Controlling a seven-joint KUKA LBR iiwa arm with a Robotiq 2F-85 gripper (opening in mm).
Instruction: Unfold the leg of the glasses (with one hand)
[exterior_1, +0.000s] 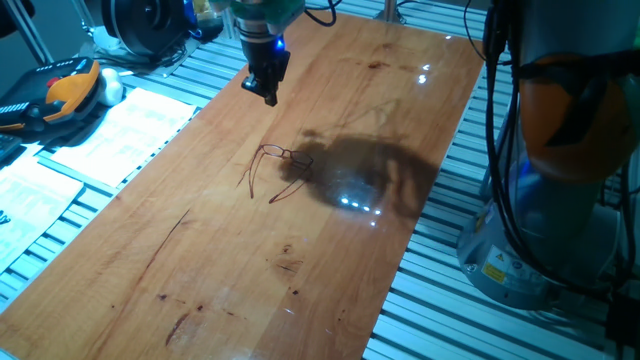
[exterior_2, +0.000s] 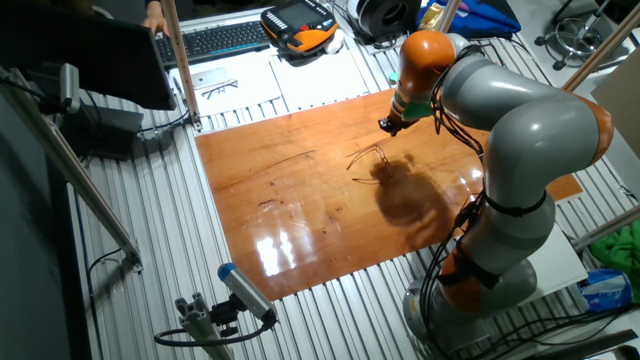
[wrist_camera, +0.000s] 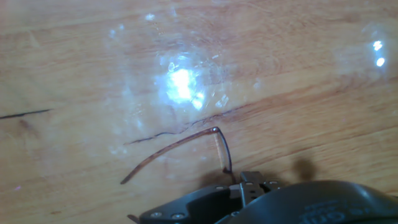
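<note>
The glasses (exterior_1: 283, 155) lie on the wooden tabletop (exterior_1: 230, 270), thin reddish-brown wire. Both slim legs stretch out from the front toward the near left. They also show in the other fixed view (exterior_2: 367, 156). My gripper (exterior_1: 269, 96) hangs above the table, behind and to the left of the glasses, not touching them. Its black fingers taper to one point, so it looks shut and empty. In the other fixed view the gripper (exterior_2: 386, 124) sits just right of the glasses. The hand view shows one leg (wrist_camera: 168, 153) and a bit of the frame above the dark gripper body.
White papers (exterior_1: 120, 130) and an orange-black handset (exterior_1: 60, 92) lie left of the board on the slatted metal table. The arm's grey and orange base (exterior_1: 560, 150) stands at the right. A keyboard (exterior_2: 215, 38) and another pair of glasses (exterior_2: 220, 88) lie beyond the board's far edge.
</note>
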